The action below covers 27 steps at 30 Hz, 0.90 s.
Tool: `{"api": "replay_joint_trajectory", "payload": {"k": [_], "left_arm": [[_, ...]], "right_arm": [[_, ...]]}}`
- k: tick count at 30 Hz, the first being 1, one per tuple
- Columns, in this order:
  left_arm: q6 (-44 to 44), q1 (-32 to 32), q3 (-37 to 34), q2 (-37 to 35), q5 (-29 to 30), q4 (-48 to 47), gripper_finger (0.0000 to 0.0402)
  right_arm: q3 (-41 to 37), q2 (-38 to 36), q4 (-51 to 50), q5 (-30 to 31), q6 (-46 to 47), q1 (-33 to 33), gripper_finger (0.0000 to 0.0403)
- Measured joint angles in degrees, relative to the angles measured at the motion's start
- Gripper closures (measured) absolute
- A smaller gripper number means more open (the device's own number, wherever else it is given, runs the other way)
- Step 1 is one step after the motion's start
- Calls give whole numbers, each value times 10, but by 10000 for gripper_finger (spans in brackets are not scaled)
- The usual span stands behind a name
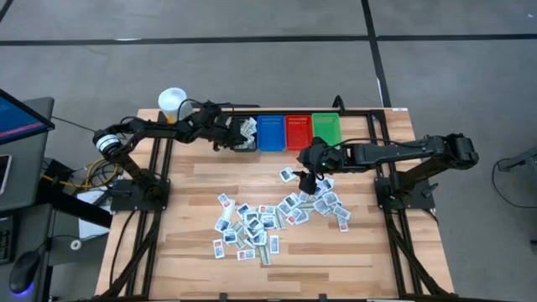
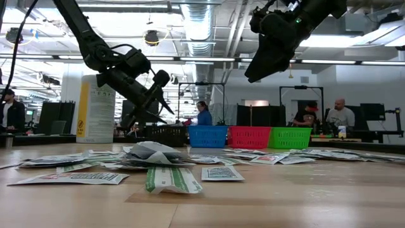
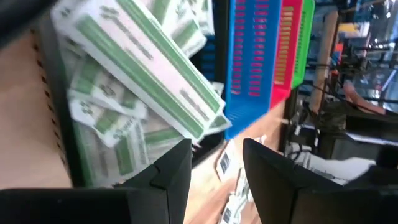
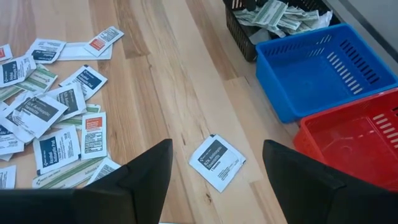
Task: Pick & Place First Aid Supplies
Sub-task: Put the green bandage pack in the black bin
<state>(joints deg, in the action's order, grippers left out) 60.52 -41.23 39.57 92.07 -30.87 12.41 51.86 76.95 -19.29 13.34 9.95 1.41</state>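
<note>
In black bin (image 4: 239,28): green-striped packets (image 4: 273,14) | blue bin (image 4: 311,68), red bin (image 4: 354,140): bare | both grippers open

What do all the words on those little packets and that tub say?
No text here can be quoted; every print is too small or blurred.
lone packet: dark label, print too small to read.
piled packets: blue and red labels, too small to read.
green-striped packets over the black bin: blurred.
white tub: yellow label, print too small to read.
</note>
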Motion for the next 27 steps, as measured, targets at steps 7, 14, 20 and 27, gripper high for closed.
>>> {"api": "replay_joint_trajectory", "payload": {"k": [7,14,20,27], "left_arm": [[-6,0,0,-29,-3,50,257],[-82,23,0,-100,-3,210,257],[-180,108,0,-201,-3,246,256],[-290,258,0,-291,48,250,256]], "right_arm": [[0,0,4,0,2,0,158],[0,0,9,-10,6,-6,158],[0,-2,-28,-14,106,-61,158],[0,1,-103,96,357,-210,158]]}}
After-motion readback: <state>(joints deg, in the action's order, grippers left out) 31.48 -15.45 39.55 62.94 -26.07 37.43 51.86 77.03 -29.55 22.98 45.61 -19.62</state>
